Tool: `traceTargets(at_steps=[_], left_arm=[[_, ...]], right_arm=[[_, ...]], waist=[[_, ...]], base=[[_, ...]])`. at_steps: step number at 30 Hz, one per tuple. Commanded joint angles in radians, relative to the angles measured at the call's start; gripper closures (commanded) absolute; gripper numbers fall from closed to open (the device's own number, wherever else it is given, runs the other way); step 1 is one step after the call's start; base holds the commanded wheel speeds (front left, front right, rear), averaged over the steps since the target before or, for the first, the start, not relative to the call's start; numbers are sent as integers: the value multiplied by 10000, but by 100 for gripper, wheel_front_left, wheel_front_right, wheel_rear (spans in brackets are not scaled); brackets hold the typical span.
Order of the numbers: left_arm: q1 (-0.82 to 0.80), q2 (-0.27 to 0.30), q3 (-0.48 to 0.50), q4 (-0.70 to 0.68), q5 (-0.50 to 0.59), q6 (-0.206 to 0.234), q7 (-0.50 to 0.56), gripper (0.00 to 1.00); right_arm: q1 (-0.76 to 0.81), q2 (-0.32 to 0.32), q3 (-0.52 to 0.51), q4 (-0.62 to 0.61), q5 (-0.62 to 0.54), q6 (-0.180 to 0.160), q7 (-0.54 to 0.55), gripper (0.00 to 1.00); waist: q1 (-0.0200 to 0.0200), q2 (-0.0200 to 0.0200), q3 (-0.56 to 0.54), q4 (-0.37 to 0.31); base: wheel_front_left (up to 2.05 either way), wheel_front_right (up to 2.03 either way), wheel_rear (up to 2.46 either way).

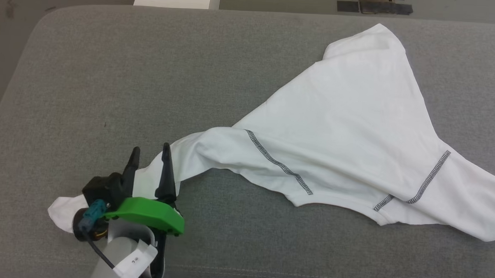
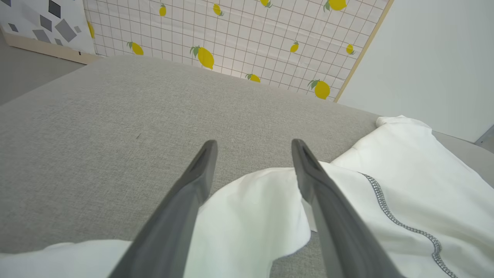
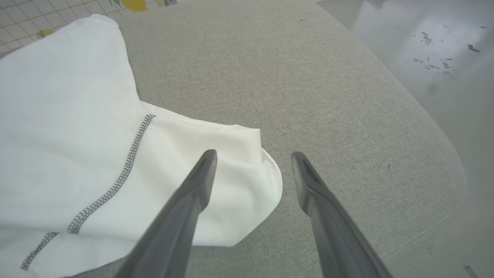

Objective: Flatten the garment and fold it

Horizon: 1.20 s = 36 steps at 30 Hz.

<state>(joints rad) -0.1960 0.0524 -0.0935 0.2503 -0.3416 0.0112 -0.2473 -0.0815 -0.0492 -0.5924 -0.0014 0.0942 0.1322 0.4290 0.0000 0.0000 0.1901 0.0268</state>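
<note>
Lying crooked on the grey cushion [image 1: 110, 68], the garment [image 1: 346, 130] had one sleeve below the wide-open left gripper [image 1: 151, 147], and the right gripper [image 3: 254, 154] was wide open too, so a bad pinch could slip or twist the cloth more.

A grey fabric-covered worktop [image 1: 110, 68] with rounded corners stands before a lemon-print gridded backdrop [image 2: 239, 34] and a plain white wall [image 2: 432, 58]; scuffed, glossy grey floor [image 3: 444, 38] lies beyond one corner.
</note>
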Motion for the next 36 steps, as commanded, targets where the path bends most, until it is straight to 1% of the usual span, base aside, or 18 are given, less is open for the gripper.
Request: traceTargets(at_steps=[1, 4, 6, 7, 9, 11, 12, 16, 18, 23, 27, 32, 36], left_arm=[[29, 8, -169, 33, 41, -99, 88, 0], [76, -2, -618, 69, -59, -233, 423, 0], [124, -9, -985, 183, -220, -282, 907, 0], [160, -14, -1395, 324, -455, -342, 1573, 0], [148, -17, -1767, 424, -695, -285, 2209, 0], [58, -18, -1985, 523, -826, -62, 2681, 0], [-17, -19, -2028, 585, -872, 121, 2864, 0], [-409, -20, -2058, 962, -900, 698, 3533, 0], [-656, -20, -2034, 1150, -973, 841, 3810, 0], [-1249, -21, -1876, 1655, -1307, 1036, 4294, 0], [-1630, -21, -1855, 2174, -1518, 1218, 5053, 0], [-2168, -21, -1897, 2478, -1541, 1267, 5233, 0], [-2380, 133, -2245, 2940, -1300, 1317, 5864, 0]], right_arm=[[19, -11, 182, 24, 89, -15, -512, 0], [225, -11, 686, -126, 78, -15, -1495, 0], [393, -11, 1088, -215, 154, -15, -1993, 0], [542, -11, 1433, -225, 355, -15, -2284, 0], [680, -11, 1794, -231, 514, -15, -2459, 0], [793, -11, 2088, -225, 615, -15, -2520, 0], [828, -11, 2204, -238, 657, -15, -2539, 0], [808, -11, 2525, -320, 752, -15, -2508, 0], [758, -11, 2636, -346, 775, -15, -2482, 0], [669, -11, 2869, -424, 804, -15, -2466, 0], [567, -11, 3075, -455, 861, -15, -2450, 0], [465, -11, 3306, -491, 911, -15, -2440, 0], [397, -10, 3466, -521, 1032, -15, -2429, 0]], waist=[[0, 0, -77, -52], [0, 0, -188, -178], [0, 0, -248, -294], [0, 0, -281, -448], [0, 0, -281, -619], [0, 0, -283, -774], [0, 0, -275, -844], [0, 0, -199, -1073], [0, 0, -139, -1151], [0, 0, 52, -1283], [0, 0, 211, -1350], [0, 0, 400, -1387], [0, 0, 493, -1434]], base=[[0, 0, 0], [0, 0, 0], [0, 0, 0], [0, 0, 0], [0, 0, 0], [0, 0, 0], [0, 0, 0], [0, 0, 0], [0, 0, 0], [0, 0, 0], [0, 0, 0], [0, 0, 0], [0, 0, 0]])
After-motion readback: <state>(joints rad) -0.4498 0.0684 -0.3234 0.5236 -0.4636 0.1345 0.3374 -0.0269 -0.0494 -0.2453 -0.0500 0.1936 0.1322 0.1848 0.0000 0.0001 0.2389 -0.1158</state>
